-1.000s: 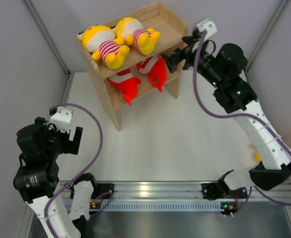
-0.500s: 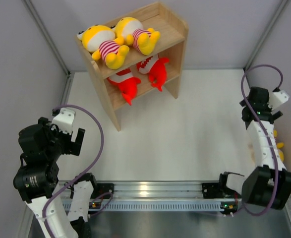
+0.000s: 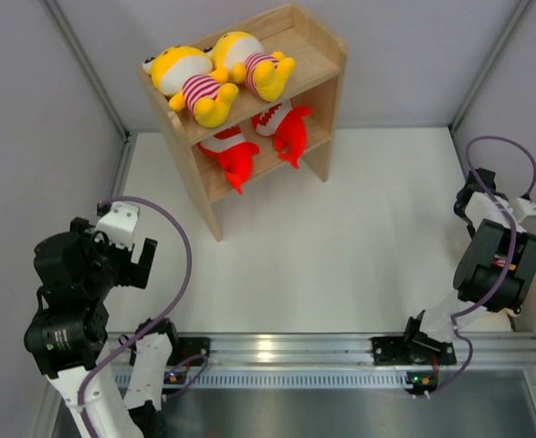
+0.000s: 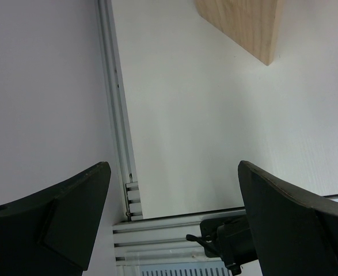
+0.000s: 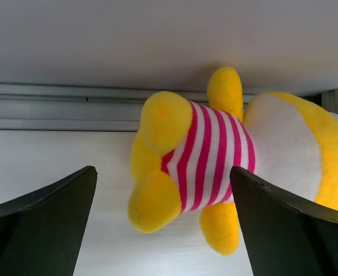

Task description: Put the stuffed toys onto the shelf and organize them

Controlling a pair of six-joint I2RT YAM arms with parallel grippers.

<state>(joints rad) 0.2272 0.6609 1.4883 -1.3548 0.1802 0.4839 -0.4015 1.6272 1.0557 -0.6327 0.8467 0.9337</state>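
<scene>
The last loose stuffed toy (image 5: 215, 164), a yellow animal in a red-and-white striped shirt, lies on the table (image 5: 36, 167) against the wall rail (image 5: 53, 106) at the workspace's 3 o'clock edge. In the top view the right arm (image 3: 491, 265) seems to hide it. In the right wrist view its long axis runs 9 to 3 o'clock, legs at 9 and head at 3. The right gripper (image 5: 163, 169) sits just short of it at 6 o'clock, jaws spread wide and empty, their gap in line with that axis, so a wrist turn looks wise before closing. The left gripper (image 3: 135, 255), also wide and empty, idles well apart at 8 o'clock. The shelf (image 3: 313, 64) at 12 o'clock holds two yellow toys (image 3: 213, 78) above and two red fish toys (image 3: 254, 141) below. A second ago the right gripper was at the shelf's right panel; it has since swung to the toy
</scene>
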